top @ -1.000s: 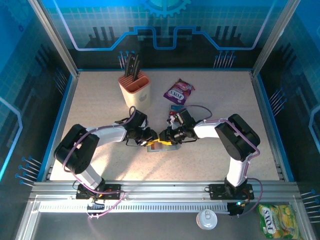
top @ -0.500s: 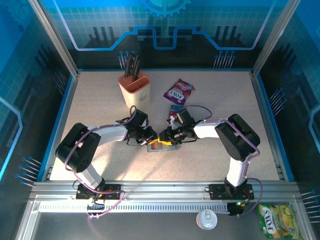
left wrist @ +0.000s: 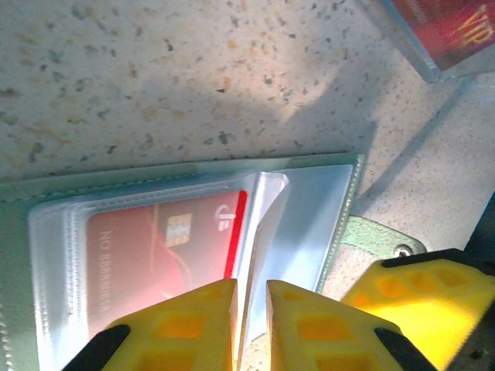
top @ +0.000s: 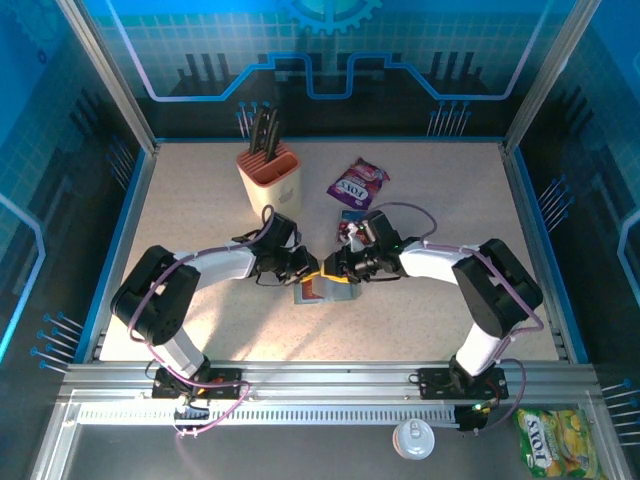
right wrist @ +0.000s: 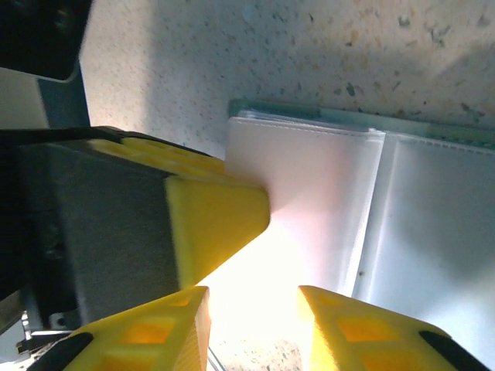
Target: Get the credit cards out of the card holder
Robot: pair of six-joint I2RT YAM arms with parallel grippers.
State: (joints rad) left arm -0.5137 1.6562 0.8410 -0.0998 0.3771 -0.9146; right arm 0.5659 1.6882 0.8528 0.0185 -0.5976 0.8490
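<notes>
The grey-blue card holder (top: 324, 292) lies open mid-table, between both grippers. In the left wrist view its clear sleeves (left wrist: 309, 209) face up, and a red credit card (left wrist: 158, 251) sits inside the left one. My left gripper (left wrist: 251, 292) is slightly open around a loose clear sleeve leaf that stands up between its yellow fingers. It reaches in from the left (top: 306, 272). From the right, my right gripper (top: 334, 268) stands open. Its fingertips (right wrist: 251, 301) are apart over a pale, glare-lit sleeve (right wrist: 317, 193). A blue card (top: 351, 215) lies on the table behind.
A beige and orange knife block (top: 270, 178) stands at the back left. A purple snack packet (top: 358, 183) lies at the back centre. A red card in a clear cover (left wrist: 445, 31) shows just beyond the holder. The table's front half (top: 330, 335) is bare.
My left gripper's fingers have closed to a narrow gap around the sleeve leaf. The right arm's elbow has swung right, and both grippers have edged slightly toward the back.
</notes>
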